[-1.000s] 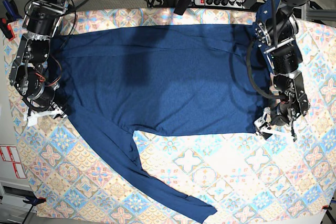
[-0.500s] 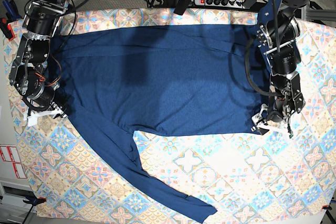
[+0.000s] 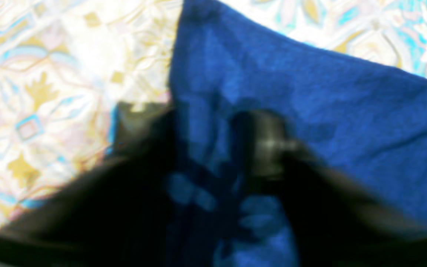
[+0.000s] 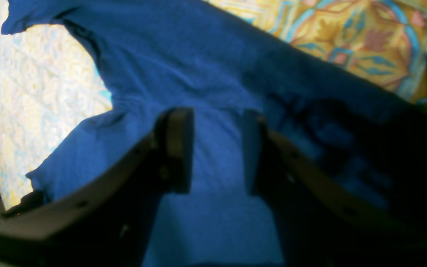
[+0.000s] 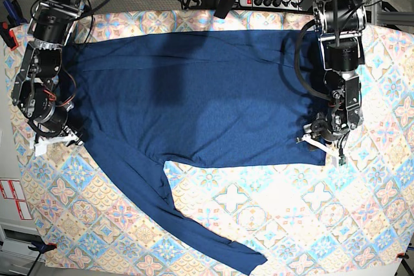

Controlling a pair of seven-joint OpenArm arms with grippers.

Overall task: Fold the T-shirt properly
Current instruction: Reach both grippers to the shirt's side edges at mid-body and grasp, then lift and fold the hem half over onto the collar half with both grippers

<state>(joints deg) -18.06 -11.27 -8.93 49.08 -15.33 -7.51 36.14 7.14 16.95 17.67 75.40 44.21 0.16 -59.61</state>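
Base view, desk: the desk [image 5: 259, 211] wears a patterned tile cloth; bare cloth runs along the near edge and both side edges, widest toward the near right corner.
Base view, shirt: the T-shirt [image 5: 194, 95] lies spread flat across the far half of the desk, one long sleeve trailing diagonally to the near edge.
Base view, surroundings: a power strip [image 5: 272, 1] and cables sit beyond the far edge, off the cloth; red-and-white labels [image 5: 13, 198] lie past the left edge.
Base view, hands: the left hand [image 5: 323, 143] sits on the shirt's near right corner; the right hand [image 5: 55, 137] hovers at the shirt's left edge, by the sleeve's root.
Left wrist view: blurred (detail is poor); the left hand [image 3: 206, 148] has dark fingers [image 3: 269, 148] on either side of a peak of blue fabric [image 3: 310, 92], which looks raised between them, patterned cloth [image 3: 50, 74] beside it. The grip seems still to be closing on cloth, though I cannot tell for certain.
Right wrist view: the right hand [image 4: 217, 148] stands at a middling gap, its fingers [image 4: 176, 148] hovering over flat shirt [image 4: 180, 55], fabric showing between them.
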